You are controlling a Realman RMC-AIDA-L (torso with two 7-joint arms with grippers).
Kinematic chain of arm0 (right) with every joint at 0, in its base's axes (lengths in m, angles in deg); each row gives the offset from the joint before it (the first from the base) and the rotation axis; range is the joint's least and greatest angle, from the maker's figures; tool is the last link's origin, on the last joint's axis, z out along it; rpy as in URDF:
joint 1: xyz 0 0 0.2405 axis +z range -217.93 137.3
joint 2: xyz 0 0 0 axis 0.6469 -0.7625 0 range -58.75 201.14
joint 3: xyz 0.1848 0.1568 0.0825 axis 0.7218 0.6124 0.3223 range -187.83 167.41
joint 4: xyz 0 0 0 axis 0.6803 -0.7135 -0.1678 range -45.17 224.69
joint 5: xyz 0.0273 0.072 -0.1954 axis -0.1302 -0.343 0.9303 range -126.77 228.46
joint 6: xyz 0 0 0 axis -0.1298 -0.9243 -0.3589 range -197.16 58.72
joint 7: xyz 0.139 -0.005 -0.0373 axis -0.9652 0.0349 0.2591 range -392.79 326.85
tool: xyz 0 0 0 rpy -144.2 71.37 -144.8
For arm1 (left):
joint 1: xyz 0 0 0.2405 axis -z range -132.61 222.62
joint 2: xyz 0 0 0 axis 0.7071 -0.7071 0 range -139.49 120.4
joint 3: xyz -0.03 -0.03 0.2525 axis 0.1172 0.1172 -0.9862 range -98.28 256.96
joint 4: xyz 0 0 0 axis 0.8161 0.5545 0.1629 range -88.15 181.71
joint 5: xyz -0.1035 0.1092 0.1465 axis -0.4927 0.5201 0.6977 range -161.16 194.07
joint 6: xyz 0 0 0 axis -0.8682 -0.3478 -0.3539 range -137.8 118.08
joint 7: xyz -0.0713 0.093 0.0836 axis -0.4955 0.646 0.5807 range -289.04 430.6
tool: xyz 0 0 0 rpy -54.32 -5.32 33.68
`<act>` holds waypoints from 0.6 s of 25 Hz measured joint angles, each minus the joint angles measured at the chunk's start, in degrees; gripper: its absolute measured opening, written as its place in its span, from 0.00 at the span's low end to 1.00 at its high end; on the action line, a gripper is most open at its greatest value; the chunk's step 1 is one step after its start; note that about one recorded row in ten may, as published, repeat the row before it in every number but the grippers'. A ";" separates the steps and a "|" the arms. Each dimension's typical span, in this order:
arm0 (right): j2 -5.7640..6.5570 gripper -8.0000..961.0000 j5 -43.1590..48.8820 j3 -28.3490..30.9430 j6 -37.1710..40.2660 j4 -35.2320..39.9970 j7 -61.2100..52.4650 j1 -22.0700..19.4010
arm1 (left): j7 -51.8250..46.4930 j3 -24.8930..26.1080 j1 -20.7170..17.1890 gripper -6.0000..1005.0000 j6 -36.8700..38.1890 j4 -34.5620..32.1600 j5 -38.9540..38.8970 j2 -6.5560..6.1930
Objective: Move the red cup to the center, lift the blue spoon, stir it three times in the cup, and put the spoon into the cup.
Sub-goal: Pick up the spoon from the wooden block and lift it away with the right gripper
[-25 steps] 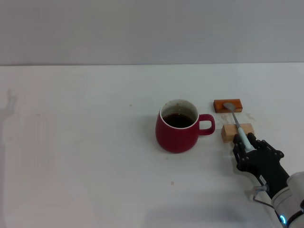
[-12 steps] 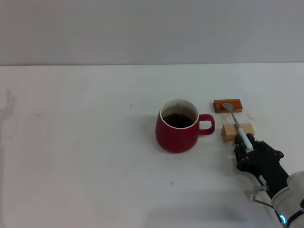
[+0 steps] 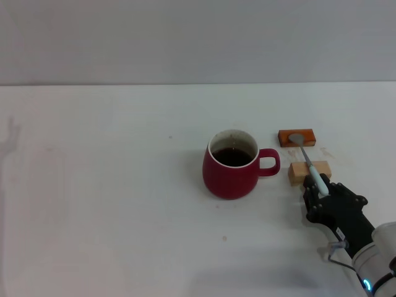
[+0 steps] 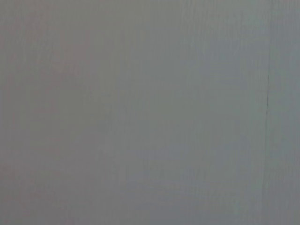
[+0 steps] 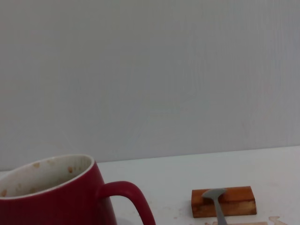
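The red cup (image 3: 232,173) stands upright near the middle of the white table, dark liquid inside, its handle pointing towards my right side. It also shows in the right wrist view (image 5: 56,201). The blue spoon (image 3: 307,161) lies across two small blocks to the right of the cup. Its silver bowl (image 5: 214,196) rests on the far block and its pale handle runs towards me. My right gripper (image 3: 320,190) sits low at the handle's near end, with black fingers close against both sides of it. The left gripper is out of view.
A dark orange block (image 3: 297,137) and a light wooden block (image 3: 300,173) carry the spoon, just right of the cup handle. The white table (image 3: 111,185) ends at a grey wall behind. The left wrist view shows only grey wall.
Almost nothing has moved. My right gripper has settled very slightly around the spoon handle. The cup, spoon and blocks stay in place.
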 joint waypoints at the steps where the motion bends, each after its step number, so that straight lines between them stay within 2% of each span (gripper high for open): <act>1: 0.00 0.27 0.00 0.08 0.00 -0.05 0.16 0.00 | 0.00 0.00 0.00 0.86 0.00 0.00 0.00 0.00; 15: 0.00 0.26 0.00 0.26 0.56 -0.11 0.55 -0.58 | 0.00 0.16 -0.14 0.86 0.08 0.00 0.00 -0.03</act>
